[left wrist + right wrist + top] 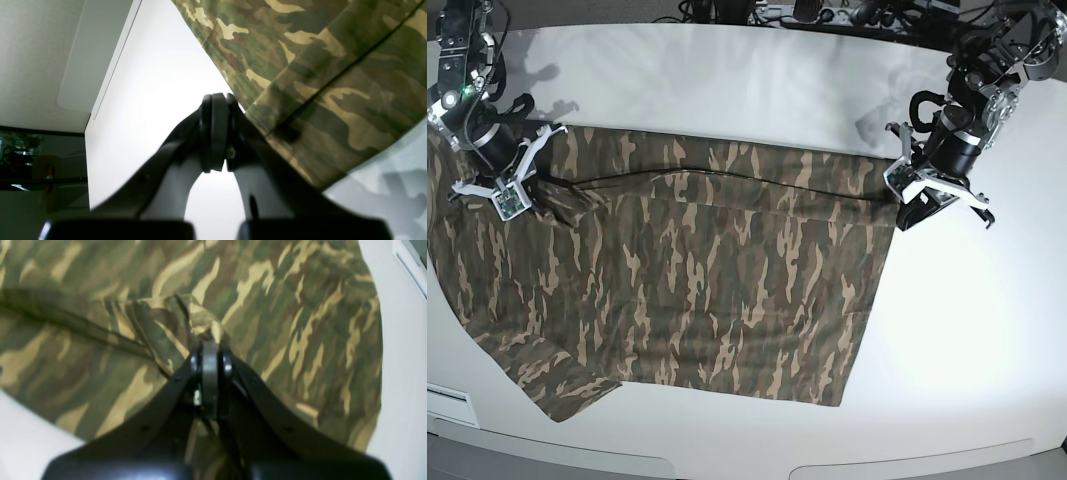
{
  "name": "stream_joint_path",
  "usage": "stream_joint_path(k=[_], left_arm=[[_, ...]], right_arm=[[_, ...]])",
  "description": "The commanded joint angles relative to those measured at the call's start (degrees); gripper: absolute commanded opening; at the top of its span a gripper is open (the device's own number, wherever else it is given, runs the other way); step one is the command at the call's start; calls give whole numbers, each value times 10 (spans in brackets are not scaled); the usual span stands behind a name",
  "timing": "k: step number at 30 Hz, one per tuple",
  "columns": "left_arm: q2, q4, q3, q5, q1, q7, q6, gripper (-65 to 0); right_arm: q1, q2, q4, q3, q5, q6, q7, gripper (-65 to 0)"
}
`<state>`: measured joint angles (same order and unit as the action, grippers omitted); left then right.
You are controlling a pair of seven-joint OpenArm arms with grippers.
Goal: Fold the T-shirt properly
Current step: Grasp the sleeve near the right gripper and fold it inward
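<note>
A camouflage T-shirt (pixel 687 280) lies spread on the white table (pixel 947 340), the right (pixel 527 185) gripper pinched closed on one far corner, the left closed beside the other.

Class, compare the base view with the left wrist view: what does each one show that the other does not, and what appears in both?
Only the base view shows the right end effector at the shirt's far corner, and the whole spread T-shirt with its sleeve toward the near table edge. Only the left wrist view shows the left end effector up close, closed beside the hem, plus a straight fold line across the cloth. Both show the camouflage T-shirt, the white table and the left end effector.
</note>
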<state>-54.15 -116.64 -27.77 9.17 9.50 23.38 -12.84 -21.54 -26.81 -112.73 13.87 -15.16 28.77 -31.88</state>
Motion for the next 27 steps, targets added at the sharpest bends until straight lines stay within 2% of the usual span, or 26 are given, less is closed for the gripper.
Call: stream_joint_path(k=[1, 7, 13, 16, 22, 27], left_arm=[[-10, -11, 5, 6, -7, -11, -7, -650], [-10, -11, 5, 6, -7, -11, -7, -650], [-9, -11, 5, 6, -7, -11, -7, -650], [-10, -11, 5, 6, -7, -11, -7, -650], [-9, -11, 5, 6, -6, -9, -7, -650], [-9, -11, 5, 6, -7, -9, -7, -650]], right_arm=[[10, -10, -3, 4, -7, 1, 12, -650], [47, -45, 23, -24, -16, 6, 10, -650], [77, -66, 34, -104, -13, -10, 10, -650], [92, -71, 34, -143, 8, -9, 10, -650], [118, -77, 34, -162, 32, -63, 10, -650], [127, -76, 34, -162, 32, -73, 10, -650]])
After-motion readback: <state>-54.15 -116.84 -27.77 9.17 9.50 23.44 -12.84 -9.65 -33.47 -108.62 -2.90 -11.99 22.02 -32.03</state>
